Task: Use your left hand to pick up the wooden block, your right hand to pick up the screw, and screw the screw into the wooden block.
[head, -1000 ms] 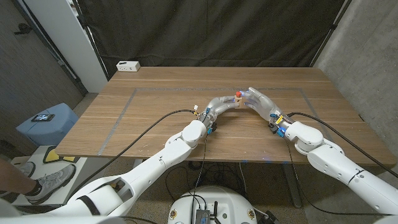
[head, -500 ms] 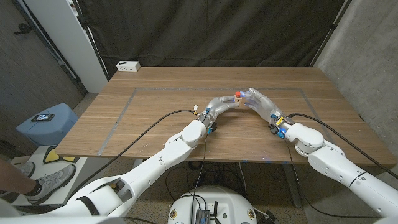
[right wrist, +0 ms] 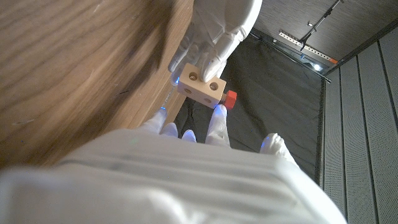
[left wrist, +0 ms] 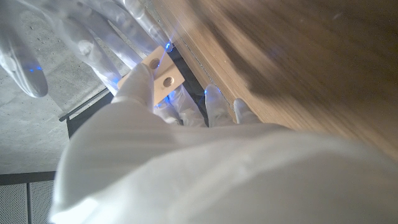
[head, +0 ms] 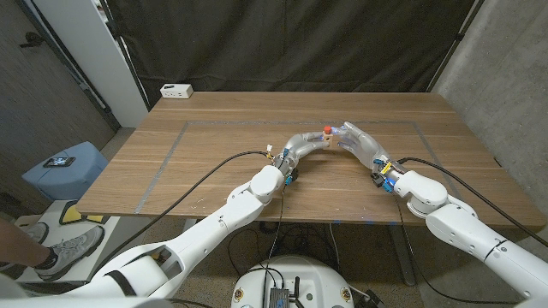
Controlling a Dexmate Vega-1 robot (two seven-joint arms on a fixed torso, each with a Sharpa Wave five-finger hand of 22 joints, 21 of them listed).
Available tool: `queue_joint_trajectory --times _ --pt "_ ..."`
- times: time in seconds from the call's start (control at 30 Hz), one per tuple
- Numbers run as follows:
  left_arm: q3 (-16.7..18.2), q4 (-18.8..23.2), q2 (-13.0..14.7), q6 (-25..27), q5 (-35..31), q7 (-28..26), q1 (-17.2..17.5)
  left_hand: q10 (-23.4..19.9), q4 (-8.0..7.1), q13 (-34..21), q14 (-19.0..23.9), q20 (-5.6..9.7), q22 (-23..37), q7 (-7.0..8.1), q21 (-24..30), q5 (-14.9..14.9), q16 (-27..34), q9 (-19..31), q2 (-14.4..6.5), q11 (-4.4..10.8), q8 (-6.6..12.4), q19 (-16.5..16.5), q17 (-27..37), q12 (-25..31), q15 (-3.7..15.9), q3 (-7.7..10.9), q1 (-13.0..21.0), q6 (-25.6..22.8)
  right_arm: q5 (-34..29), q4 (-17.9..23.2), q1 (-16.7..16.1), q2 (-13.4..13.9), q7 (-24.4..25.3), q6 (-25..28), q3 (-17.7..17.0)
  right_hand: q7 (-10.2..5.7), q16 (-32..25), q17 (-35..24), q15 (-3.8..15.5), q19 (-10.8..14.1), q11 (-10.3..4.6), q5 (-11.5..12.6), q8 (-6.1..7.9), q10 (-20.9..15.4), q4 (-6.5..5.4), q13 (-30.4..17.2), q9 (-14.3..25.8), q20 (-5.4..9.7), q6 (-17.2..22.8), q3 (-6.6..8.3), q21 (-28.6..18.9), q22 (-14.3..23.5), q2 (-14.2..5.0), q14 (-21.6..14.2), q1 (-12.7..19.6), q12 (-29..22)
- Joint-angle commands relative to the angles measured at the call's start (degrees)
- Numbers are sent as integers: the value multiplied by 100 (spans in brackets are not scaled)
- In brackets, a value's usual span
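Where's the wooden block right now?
Head view: the wooden block is held above the table's middle, between the left hand and right hand, the red-headed screw in it.

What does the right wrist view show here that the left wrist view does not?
Right wrist view alone: the red screw at the wooden block, by the right hand fingers. Left wrist view alone: the thumb side of the left hand gripping the block. Both: the block with its two holes, held by the left hand above the table.
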State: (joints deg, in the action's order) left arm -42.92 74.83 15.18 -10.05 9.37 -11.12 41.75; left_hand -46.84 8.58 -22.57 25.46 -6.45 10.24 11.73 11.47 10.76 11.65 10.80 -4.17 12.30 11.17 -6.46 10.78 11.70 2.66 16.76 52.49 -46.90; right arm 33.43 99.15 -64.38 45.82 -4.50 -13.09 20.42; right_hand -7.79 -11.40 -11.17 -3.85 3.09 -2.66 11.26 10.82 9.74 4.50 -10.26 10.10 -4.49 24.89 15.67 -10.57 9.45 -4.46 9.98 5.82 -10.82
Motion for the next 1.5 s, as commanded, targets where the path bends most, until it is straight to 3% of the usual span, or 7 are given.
queue_joint_trajectory --times 0.03,0.9,1.5 --pt "6 13 15 5 5 13 8 21 -2 -20 5 -45 26 -11 23 28 34 16 3 29 41 -1 12 53 451 28 -29 -62 -5 174 -157 86 78 40 -60 7 -30 -17 35 27 -25 24 25 -2 1 -7 1 -28 73 50 -29 19 -33 348 -18 -21" --pt "18 5 33 -21 15 34 11 13 -4 -19 -2 -47 26 -13 23 27 29 16 4 28 40 -1 10 55 442 31 -40 -59 3 405 -261 166 23 93 -42 -7 -34 -15 48 29 -43 24 45 -70 7 -5 1 -19 218 61 -23 19 -31 321 -24 -34" --pt "34 -49 36 -66 44 93 -21 22 -7 -14 -12 -55 26 -12 22 24 25 16 18 28 34 3 10 49 440 26 -54 -46 37 528 -445 306 258 196 -253 -1 -33 -14 54 26 -40 24 32 -102 8 -5 1 -20 260 67 -19 19 -29 311 -33 -34"
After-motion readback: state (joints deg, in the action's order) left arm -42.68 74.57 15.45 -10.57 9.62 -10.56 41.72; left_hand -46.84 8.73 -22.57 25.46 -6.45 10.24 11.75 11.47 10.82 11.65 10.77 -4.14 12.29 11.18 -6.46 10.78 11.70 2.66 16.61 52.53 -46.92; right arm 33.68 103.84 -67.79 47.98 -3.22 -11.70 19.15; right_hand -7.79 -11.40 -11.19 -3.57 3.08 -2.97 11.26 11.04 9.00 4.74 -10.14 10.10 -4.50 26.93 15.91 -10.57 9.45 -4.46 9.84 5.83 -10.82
